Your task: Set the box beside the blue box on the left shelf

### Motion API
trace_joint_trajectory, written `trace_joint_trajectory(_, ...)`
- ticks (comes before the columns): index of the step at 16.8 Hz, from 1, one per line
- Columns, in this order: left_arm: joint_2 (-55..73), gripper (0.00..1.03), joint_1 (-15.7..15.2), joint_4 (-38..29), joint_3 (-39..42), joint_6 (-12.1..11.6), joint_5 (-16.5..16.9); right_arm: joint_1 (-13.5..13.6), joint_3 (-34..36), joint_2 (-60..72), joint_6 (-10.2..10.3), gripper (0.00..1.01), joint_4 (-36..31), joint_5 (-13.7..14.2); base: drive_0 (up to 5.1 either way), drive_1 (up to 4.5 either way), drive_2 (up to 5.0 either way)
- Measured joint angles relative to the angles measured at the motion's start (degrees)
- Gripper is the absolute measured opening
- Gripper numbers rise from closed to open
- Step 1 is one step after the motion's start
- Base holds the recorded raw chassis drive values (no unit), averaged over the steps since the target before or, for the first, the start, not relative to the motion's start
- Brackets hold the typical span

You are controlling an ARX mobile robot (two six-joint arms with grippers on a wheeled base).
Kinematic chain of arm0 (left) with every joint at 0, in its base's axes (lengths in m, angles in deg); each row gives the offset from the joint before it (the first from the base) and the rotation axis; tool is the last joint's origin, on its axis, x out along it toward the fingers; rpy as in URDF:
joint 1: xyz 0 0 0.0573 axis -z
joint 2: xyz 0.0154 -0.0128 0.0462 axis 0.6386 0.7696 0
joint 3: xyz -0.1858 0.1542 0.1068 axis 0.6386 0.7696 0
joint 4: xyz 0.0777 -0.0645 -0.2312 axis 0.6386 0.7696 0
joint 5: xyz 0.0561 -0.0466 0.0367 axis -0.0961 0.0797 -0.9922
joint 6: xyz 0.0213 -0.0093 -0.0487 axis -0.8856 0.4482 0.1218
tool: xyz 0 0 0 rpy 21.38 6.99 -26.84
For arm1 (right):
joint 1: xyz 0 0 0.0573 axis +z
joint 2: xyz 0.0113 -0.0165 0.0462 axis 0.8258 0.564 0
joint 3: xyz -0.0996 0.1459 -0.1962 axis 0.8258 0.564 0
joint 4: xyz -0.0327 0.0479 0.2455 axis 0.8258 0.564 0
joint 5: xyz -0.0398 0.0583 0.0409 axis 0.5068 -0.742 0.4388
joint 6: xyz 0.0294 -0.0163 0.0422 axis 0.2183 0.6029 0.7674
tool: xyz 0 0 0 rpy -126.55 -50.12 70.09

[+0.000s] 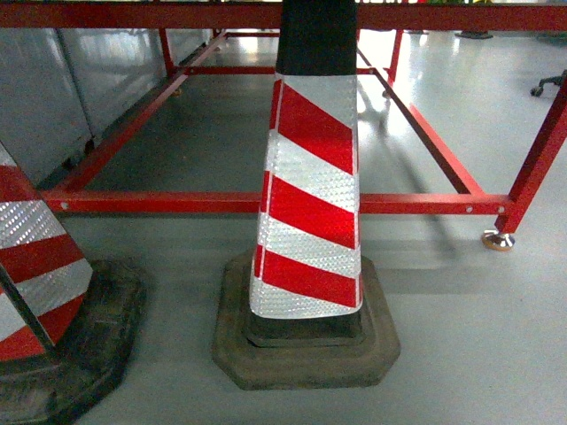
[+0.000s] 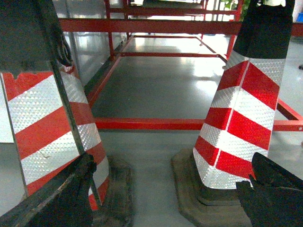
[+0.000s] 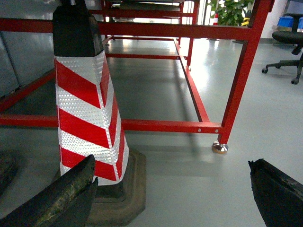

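My 2 claws, left and right, gape wide and empty before the striped cone, so I should steer around it to find the box.

Both end effectors have worn, scuffed black fingers.

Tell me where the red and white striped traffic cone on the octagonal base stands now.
The red and white striped traffic cone stands centre in the head view, on the grey floor, just before the red steel frame's low crossbar.
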Motion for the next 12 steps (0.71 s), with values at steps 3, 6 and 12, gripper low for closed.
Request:
trace_joint_trajectory(3, 0.0, 0.98, 0.0, 0.0, 0.0, 0.0, 0.0, 0.0, 0.0, 0.0, 0.0, 0.98, 0.0, 0.0, 0.0, 0.0, 0.0)
trace_joint_trajectory(6, 0.0, 0.98, 0.0, 0.0, 0.0, 0.0, 0.0, 0.0, 0.0, 0.0, 0.0, 0.98, 0.0, 0.0, 0.0, 0.0, 0.0)
trace_joint_trajectory(12, 0.0, 0.98, 0.0, 0.0, 0.0, 0.0, 0.0, 0.0, 0.0, 0.0, 0.0, 0.98, 0.1, 0.0, 0.0, 0.0, 0.0)
